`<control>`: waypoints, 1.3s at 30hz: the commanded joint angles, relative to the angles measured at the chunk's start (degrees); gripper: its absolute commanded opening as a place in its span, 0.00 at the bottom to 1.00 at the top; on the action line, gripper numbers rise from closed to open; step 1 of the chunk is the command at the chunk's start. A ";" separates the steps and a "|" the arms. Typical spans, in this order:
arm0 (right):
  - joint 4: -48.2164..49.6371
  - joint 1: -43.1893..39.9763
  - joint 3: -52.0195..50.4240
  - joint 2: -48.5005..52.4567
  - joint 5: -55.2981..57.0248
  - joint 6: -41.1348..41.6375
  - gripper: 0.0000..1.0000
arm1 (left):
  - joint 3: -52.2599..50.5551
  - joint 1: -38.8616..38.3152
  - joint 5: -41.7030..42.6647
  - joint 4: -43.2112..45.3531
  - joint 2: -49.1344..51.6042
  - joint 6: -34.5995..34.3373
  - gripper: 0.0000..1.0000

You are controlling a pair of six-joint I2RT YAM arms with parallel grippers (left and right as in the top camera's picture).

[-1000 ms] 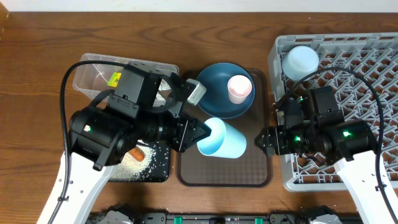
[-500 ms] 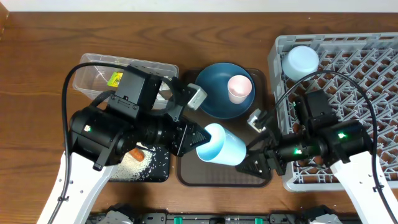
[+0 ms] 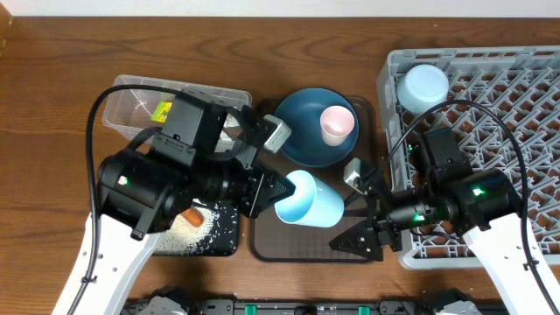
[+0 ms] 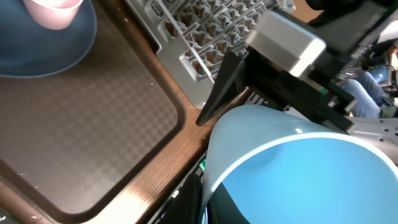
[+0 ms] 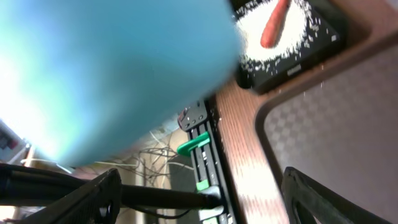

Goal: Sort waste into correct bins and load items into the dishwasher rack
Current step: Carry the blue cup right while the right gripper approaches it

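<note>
Cup [image 3: 311, 206], smooth light-blue tapered cylinder, above checker-textured brown tray [image 3: 297, 245].

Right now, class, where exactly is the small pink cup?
In the overhead view, the pink cup stands on the dark-blue plate at the top end of the brown tray, with the grey rack to its right.

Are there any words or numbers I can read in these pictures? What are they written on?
No word, number or sign here can be read.
Yellow-green wrapper in the clear tub: it may carry some dark print, but it is too small to read.
Nothing else in any view shows a label or writing.
</note>
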 commanded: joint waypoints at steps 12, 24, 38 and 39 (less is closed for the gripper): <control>10.75 0.33 0.92 -0.44 -9.38 -13.31 0.84 | 0.46 0.07 5.18 0.11 3.15 -0.59 0.06; 12.17 0.33 0.92 -0.44 -10.69 -12.90 0.70 | 0.46 0.07 5.14 1.55 5.49 -0.42 0.06; 16.65 0.31 0.92 -0.46 -10.67 -8.41 0.44 | -1.73 0.07 4.66 1.46 5.60 0.46 0.07; 17.14 0.28 0.92 -0.46 -10.67 -8.09 0.43 | -1.79 0.07 4.20 1.36 5.60 0.48 0.07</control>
